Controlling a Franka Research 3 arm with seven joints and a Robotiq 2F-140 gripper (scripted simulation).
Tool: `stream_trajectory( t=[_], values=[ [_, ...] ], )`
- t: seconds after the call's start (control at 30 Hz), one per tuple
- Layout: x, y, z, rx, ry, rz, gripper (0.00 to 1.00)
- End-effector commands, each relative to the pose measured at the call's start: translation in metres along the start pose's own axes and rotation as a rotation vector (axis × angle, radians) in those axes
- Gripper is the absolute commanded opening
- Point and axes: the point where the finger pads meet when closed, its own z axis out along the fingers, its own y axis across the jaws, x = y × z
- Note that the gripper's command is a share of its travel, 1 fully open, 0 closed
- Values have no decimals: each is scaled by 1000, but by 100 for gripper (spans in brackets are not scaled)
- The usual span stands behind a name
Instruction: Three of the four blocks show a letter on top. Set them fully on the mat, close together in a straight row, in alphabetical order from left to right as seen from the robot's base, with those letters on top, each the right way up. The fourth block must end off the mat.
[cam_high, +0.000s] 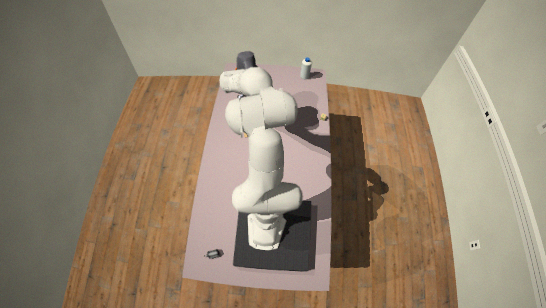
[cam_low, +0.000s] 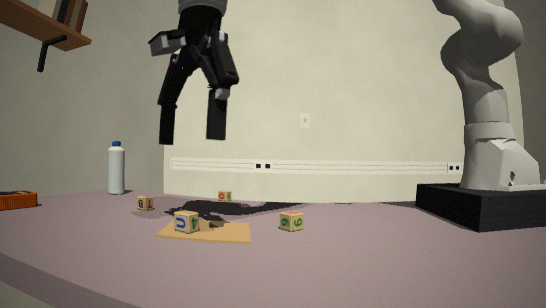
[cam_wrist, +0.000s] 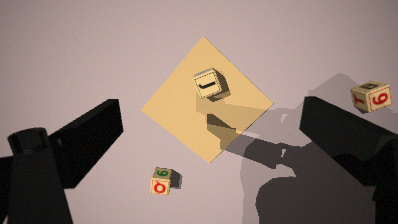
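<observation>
Wood-plank flooring (cam_high: 140, 165) surrounds a long mauve worktop (cam_low: 350, 260); plain grey-green walls close the room, with a white trunking strip (cam_low: 320, 165) along the far wall in the exterior view.

Exterior view, left to right:
- Wall shelf (cam_low: 30, 22) with books, upper left corner.
- Orange tray (cam_low: 17, 199) at the left edge of the worktop.
- White bottle with blue cap (cam_low: 116, 168), upright near the back edge.
- Block (cam_low: 145, 202) with a dark letter on its side, on bare worktop, just left of and behind the mat.
- Tan mat (cam_low: 220, 233), flat on the worktop. One block (cam_low: 186, 221) stands on its left part, blue U and green 4 on its sides; the wrist view shows a dark mark on its top (cam_wrist: 207, 84), letter not readable.
- Small block (cam_low: 224, 195) further back, off the mat, red O visible.
- Block (cam_low: 291, 220) with a green 6, on bare worktop right of the mat, apart from it.
- Arm's dark base plate (cam_low: 450, 210) at far right.

Claw (cam_low: 192, 130): high above the mat, fingers spread wide, nothing between them. Its shadow falls across the mat's rear edge and the worktop behind.

Top view: a small dark object (cam_high: 214, 254) lies beside the base plate.
</observation>
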Motion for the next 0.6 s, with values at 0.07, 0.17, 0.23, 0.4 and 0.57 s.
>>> stream_trajectory(
  t=[0.07, 0.17, 0.23, 0.4, 0.57],
  values=[
    [1, -1, 2, -4, -1, 166, 100],
    [1, -1, 3, -4, -1, 203, 100],
    [1, -1, 4, -4, 0, 231, 100],
    [1, -1, 5, -4, 0, 300, 100],
    [2, -1, 7, -4, 0, 370, 100]
  ],
)
